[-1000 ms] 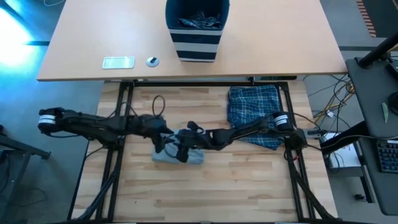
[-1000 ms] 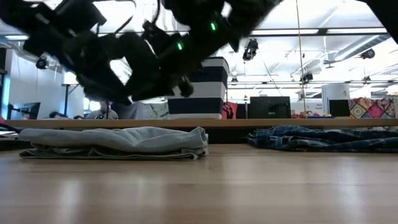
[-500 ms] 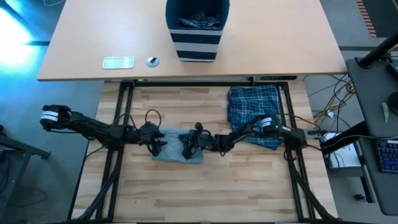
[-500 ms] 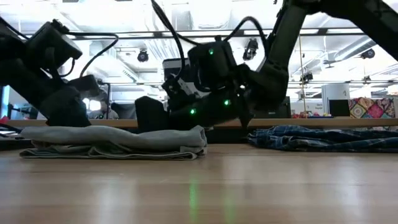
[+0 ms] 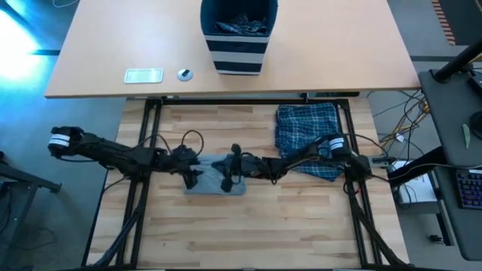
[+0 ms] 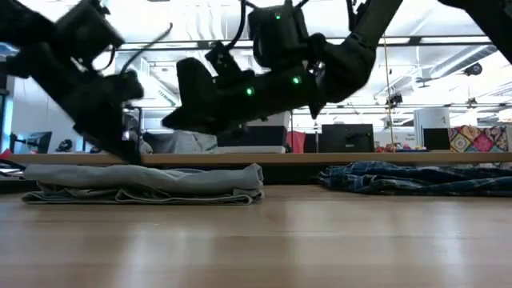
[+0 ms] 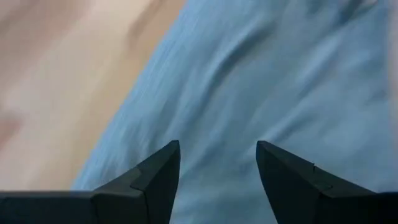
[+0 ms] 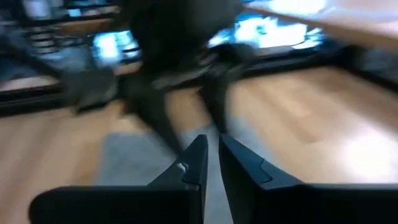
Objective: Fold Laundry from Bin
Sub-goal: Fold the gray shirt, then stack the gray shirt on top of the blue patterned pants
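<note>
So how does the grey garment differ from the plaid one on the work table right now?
The grey T-shirt is folded into a small flat stack near the table's middle, with both grippers over it. The plaid garment is larger, blue-and-white checked, lying rumpled nearer the right arm's base, with no gripper on it. Both rest on the wooden table, outside the bin.

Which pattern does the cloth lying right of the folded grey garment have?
Blue-and-white plaid cloth, best seen in the high view.

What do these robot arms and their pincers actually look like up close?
Both arms are slim, black and jointed, each with a white band near its outer end and thin black cables looping alongside. Small green lights glow on them. The left gripper and right gripper each end in two dark, wedge-shaped fingers.
</note>
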{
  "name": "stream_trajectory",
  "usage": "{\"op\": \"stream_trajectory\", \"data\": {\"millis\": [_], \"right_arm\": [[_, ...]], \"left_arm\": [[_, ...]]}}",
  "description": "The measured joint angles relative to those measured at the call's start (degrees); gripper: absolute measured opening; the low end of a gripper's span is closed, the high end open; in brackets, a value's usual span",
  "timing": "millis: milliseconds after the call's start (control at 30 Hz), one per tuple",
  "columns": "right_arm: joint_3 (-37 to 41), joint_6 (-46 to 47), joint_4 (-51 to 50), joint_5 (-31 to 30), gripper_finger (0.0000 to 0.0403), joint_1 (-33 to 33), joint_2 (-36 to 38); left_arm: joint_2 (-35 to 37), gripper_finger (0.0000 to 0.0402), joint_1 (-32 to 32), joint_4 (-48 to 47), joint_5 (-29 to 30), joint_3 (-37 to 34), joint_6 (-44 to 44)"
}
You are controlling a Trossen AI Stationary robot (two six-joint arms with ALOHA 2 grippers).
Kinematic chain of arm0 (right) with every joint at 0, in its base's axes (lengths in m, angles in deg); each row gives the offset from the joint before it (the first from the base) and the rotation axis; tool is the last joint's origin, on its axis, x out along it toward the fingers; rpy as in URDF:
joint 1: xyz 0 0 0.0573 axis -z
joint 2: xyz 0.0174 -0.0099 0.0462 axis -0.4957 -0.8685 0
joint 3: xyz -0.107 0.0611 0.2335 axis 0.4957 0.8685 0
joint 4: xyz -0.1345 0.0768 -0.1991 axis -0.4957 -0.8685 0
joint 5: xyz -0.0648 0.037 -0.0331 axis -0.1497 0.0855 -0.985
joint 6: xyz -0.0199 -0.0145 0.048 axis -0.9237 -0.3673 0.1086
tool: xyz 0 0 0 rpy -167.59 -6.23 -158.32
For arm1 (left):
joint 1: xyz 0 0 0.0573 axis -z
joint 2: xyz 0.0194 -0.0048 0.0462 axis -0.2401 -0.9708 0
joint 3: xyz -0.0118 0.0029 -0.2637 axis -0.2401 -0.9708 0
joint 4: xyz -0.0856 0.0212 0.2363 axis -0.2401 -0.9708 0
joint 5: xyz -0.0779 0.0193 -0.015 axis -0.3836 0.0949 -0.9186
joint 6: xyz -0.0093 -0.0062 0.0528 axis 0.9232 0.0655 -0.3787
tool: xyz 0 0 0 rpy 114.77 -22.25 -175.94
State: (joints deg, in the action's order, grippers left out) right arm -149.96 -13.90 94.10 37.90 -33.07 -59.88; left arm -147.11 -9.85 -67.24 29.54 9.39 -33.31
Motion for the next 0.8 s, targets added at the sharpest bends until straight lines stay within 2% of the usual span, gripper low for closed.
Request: {"op": "stream_trajectory", "data": {"millis": [133, 233, 433, 533, 633, 800], "right_arm": [[-0.03, 0.64, 1.61, 5.68, 0.0044, -1.74, -3.51], [-0.62, 0.79, 3.34, 6.08, 0.0042, -2.40, -6.37], [-0.32, 0.56, -0.52, 6.05, 0.0034, -2.47, -9.02], [-0.21, -0.79, -5.53, 6.24, 0.0034, -2.14, -7.27], [0.30, -2.79, -11.78, 9.28, 0.0034, -1.83, -3.10], [0.49, -2.91, -26.15, 10.80, 0.0042, -1.92, 8.01]], "left_arm": [[-0.57, 0.0196, 3.11, 5.22, 2.45, -0.73, -0.38], [-1.94, 0.0196, 3.82, 5.91, 7.19, -3.39, 0.82], [-4.95, 0.0196, 3.84, 9.04, 7.28, -8.21, 4.21], [-5.72, 0.0196, 4.32, 9.07, 6.84, -8.46, 6.04], [-5.26, 0.0196, 4.87, 7.13, 5.45, -6.80, 6.27], [-3.11, 0.0196, 4.91, -0.59, 2.69, -0.31, 4.49]]}}
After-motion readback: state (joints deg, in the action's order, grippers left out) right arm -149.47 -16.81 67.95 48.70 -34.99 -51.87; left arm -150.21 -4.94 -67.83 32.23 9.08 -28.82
